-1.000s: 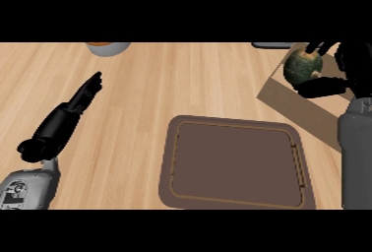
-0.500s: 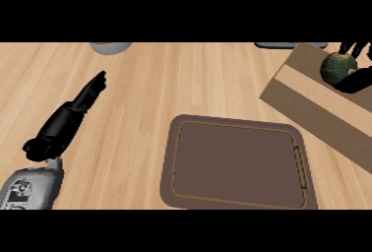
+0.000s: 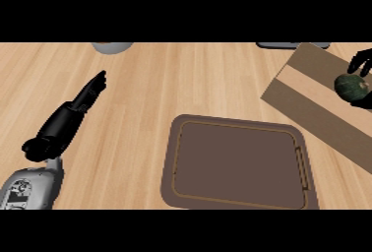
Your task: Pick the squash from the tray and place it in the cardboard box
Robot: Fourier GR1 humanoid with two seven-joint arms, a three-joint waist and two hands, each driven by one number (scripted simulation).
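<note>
Head view, looking steeply down on a pale wooden counter [image 3: 181,78].

Centre and lower right: a dark brown tray [image 3: 240,170] with rounded corners and a raised rim, lying flat, nothing on it.

Upper right: a cardboard box [image 3: 309,98], set at an angle, one long tan wall facing the view, its lower right end cut off by the picture's edge.

At the right edge, over the box: the right hand [image 3: 361,66], black, only partly in view. Fingers curled round a dark green squash [image 3: 351,84], with a thumb or finger showing below the squash as well. Squash held up over the box's opening, near the far wall, well apart from the tray; whether it touches the cardboard, impossible to tell.

Left side: the left hand [image 3: 87,96], black, fingers straight and close together, pointing up and slightly right, holding nothing. Grey forearm below it, entering from the lower left corner.

Top edge: part of a grey rounded object [image 3: 112,46] at left of centre, and a dark flat object [image 3: 280,45] just beside the box's upper corner, both mostly cut off.
</note>
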